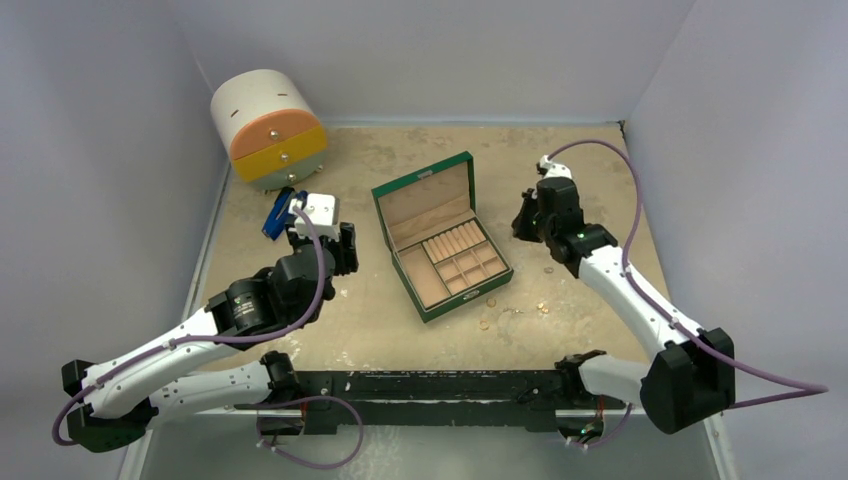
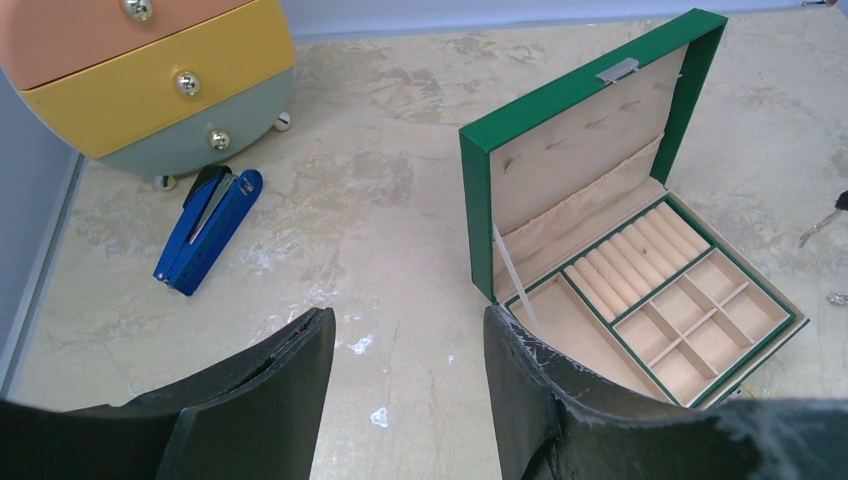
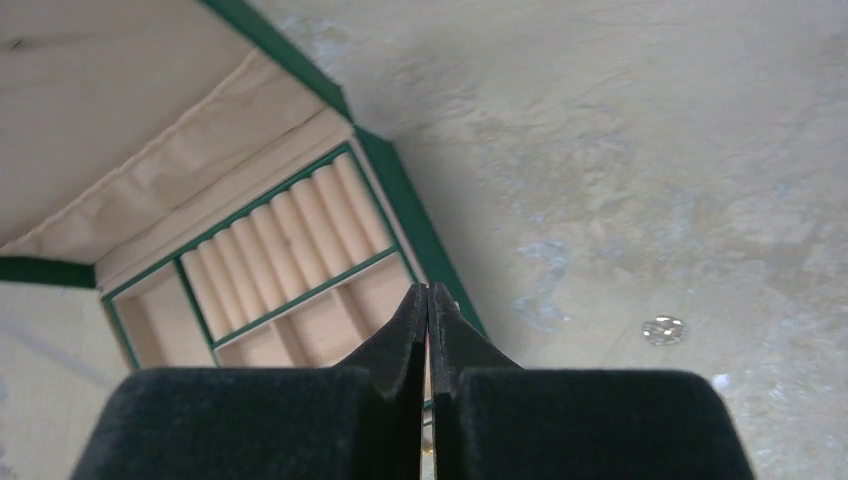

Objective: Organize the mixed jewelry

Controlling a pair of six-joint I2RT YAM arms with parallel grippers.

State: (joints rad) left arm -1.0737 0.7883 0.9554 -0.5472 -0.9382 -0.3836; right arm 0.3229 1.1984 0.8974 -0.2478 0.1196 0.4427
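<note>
The green box [image 1: 440,240] lies open in the middle of the table, lid tilted back, its beige compartments [image 2: 690,320] bare. Several tiny gold pieces of the mixed jewelry [image 1: 543,308] are scattered on the table in front of and to the right of the box. A small silvery piece [image 3: 663,330] lies on the table right of the box. My left gripper [image 1: 322,232] hovers left of the box, open [image 2: 410,345], nothing between its fingers. My right gripper [image 1: 524,222] hangs over the box's right edge, shut [image 3: 428,300], with nothing visible between the pads.
A round cabinet [image 1: 268,128] with pink, yellow and pale green drawers [image 2: 150,80] stands at the back left. A blue-handled tool [image 1: 275,214] lies in front of it [image 2: 208,230]. Grey walls close in the left, back and right sides.
</note>
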